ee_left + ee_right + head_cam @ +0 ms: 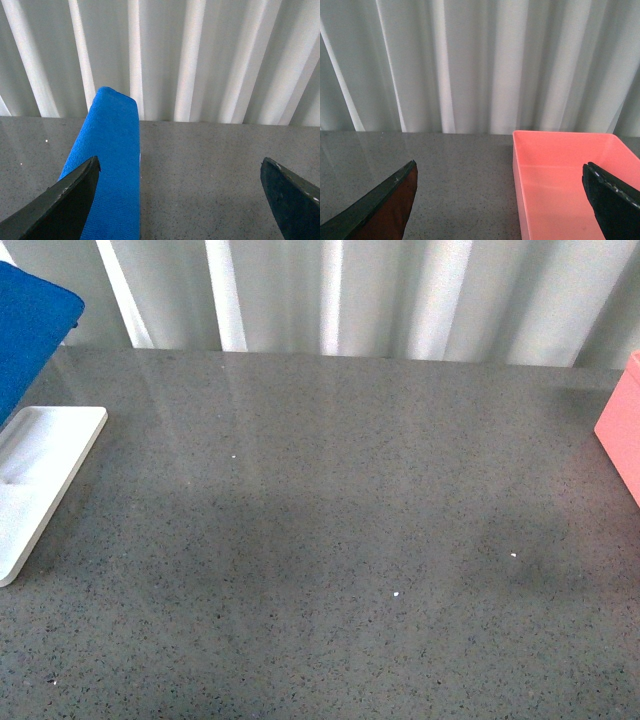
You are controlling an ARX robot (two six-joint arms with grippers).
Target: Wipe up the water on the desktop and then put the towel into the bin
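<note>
Desktop (330,540) fills the near part of the front view: one grey, finely speckled, slightly glossy surface, on which four tiny white specks (396,592) can be counted. One white tray (60,455) is seen at the left edge, and one bright blue towel (30,330) is seen above the tray's far end; whether the two touch cannot be told. One pink bin (622,430) is cut off by the right edge. A pale pleated curtain (350,295) closes the back. No gripper is shown in this view.

From the left wrist, the left gripper (180,167) is seen with its two dark fingers (60,200) spread wide, nothing pinched between them. The towel is found just beside one finger, partly hidden behind it and reaching ahead of it: a fluffy, fine-ribbed blue band, folded over, with a rounded far end.

From the right wrist, the right gripper (500,170) is likewise spread wide and holds nothing. The bin, open-topped, lies just ahead, towards one finger.
</note>
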